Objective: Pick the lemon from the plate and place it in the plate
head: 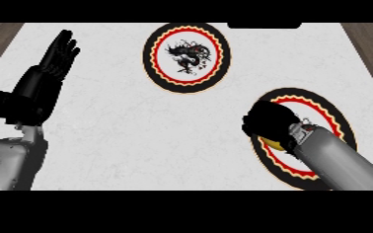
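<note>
While the left hand (55, 61) is resting open at the left edge, fingers up, the right hand (271, 121) is angling in from lower right over the near plate (336, 116), fingers curling round the lemon (273, 142), which is showing only as a yellow sliver beneath the palm. The far plate (187, 57) is sitting well apart.

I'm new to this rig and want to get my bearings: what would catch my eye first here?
Two black-rimmed plates stand out on the white counter: the far plate at top centre, the near plate at lower right. Over the near plate the right hand curls round the lemon, only a yellow sliver showing. The left hand rests open at the left, fingers up.
</note>
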